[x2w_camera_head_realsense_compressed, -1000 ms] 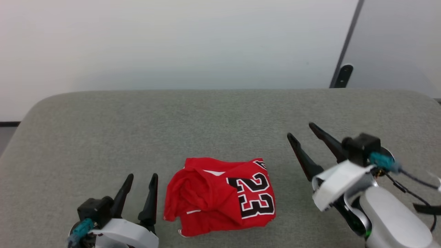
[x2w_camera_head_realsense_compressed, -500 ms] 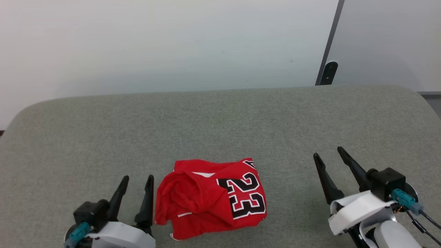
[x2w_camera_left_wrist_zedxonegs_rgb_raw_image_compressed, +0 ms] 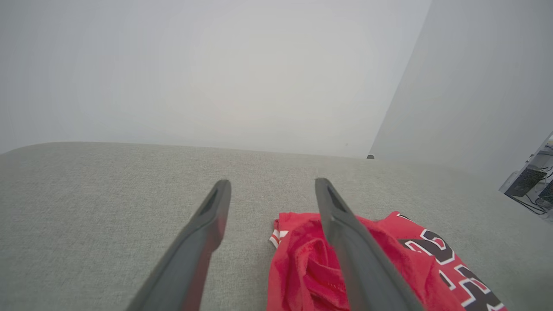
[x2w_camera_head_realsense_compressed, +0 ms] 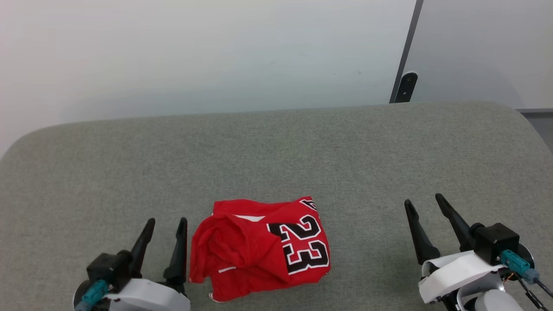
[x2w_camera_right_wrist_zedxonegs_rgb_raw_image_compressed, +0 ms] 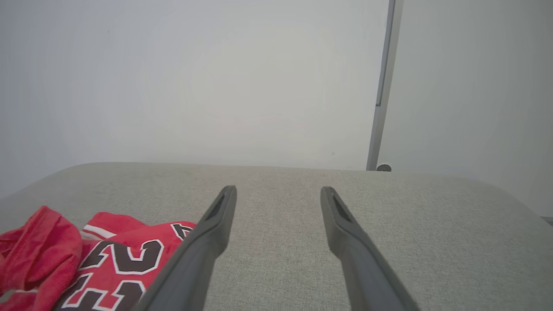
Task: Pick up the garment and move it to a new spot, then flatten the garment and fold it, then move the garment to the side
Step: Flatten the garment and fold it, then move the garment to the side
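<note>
Reading "23" in black/white on crumpled red garment.

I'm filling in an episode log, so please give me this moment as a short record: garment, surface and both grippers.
garment: red jersey, "23" showing, crumpled in a heap, not flattened
table: grey fabric-covered top, garment lying near its front edge
left gripper: open, empty, close beside the garment's left edge; contact unclear
right gripper: open, empty, well clear of the garment, off to its right
</note>
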Available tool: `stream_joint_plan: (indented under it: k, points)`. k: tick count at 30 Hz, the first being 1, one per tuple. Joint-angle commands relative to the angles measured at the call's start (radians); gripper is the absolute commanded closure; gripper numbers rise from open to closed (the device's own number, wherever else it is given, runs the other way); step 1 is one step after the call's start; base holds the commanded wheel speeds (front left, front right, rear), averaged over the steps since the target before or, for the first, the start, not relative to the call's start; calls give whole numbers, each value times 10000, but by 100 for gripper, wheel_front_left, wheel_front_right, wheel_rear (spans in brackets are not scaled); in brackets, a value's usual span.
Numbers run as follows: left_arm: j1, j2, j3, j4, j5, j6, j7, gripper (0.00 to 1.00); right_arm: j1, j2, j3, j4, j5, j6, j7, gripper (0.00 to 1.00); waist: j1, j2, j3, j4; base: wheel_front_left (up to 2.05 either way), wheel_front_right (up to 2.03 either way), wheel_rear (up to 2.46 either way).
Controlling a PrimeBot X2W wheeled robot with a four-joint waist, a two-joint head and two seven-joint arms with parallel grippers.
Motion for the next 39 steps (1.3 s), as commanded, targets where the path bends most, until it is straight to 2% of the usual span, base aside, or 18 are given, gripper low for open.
stream_joint_plan:
  k: [1,39]
  points:
    - [99,-40,34,-102,97,-59,-1,0,141,71,-52,-27,-77,-13,-44,0,0,0,14,5,0,0,0]
    - [200,-142,206,-195,474,-144,-1,0,239,76,38,137,-12,-13,-45,0,0,0,-81,53,0,0,0]
